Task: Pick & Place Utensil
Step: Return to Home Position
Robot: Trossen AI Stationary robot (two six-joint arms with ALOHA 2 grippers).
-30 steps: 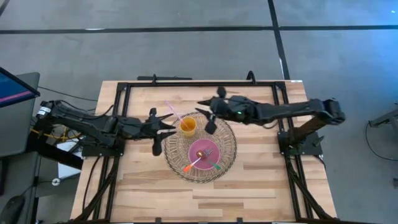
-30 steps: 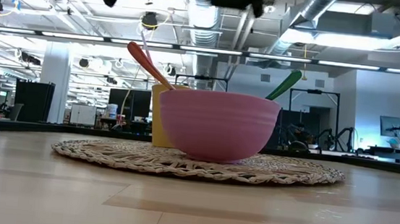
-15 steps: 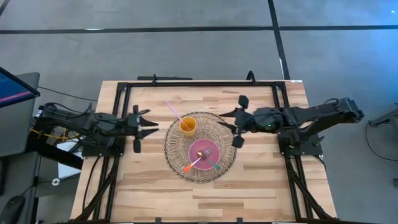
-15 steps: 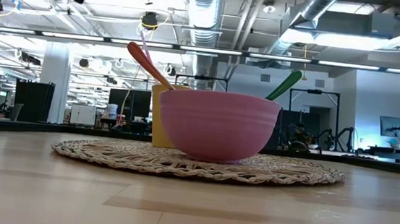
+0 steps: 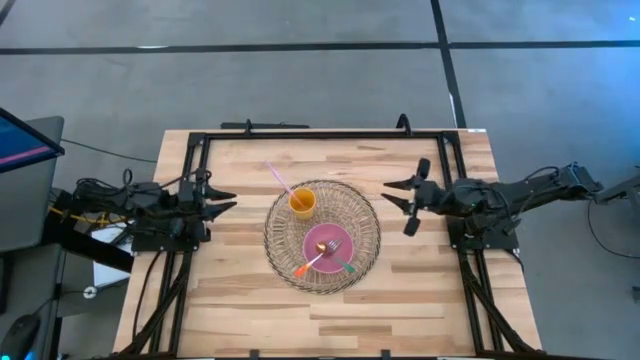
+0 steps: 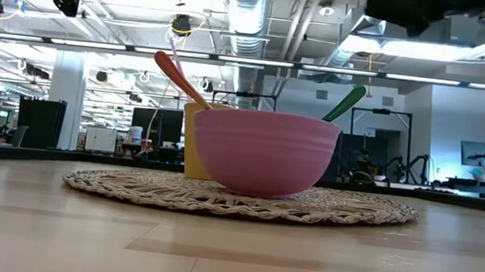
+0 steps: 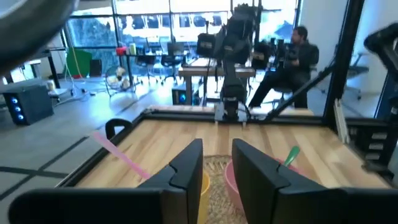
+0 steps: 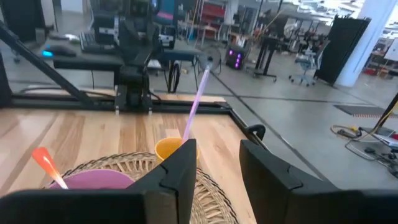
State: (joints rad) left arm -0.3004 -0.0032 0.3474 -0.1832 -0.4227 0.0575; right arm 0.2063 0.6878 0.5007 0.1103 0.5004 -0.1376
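Note:
A round woven mat (image 5: 322, 236) lies mid-table. On it stand a pink bowl (image 5: 327, 243) and a yellow cup (image 5: 302, 203). A long pink utensil (image 5: 279, 181) leans out of the cup. An orange-handled utensil (image 5: 304, 267) and a green-handled one (image 5: 347, 266) lean on the bowl's rim. In the low view the bowl (image 6: 263, 152) stands in front of the cup (image 6: 194, 141). My left gripper (image 5: 218, 200) is open, left of the mat. My right gripper (image 5: 396, 196) is open, right of the mat. Neither touches anything.
A black frame (image 5: 320, 133) runs along the table's far edge and down both sides. Bare wood (image 5: 330, 320) lies between the mat and the near edge. In the left wrist view a person (image 7: 292, 59) sits in the room beyond the table.
Both arms have drawn back from above the mat. The left gripper has moved toward the table's left edge, and the right gripper from above the cup toward the right edge. Both have stayed open. The bowl, cup and utensils have not moved.

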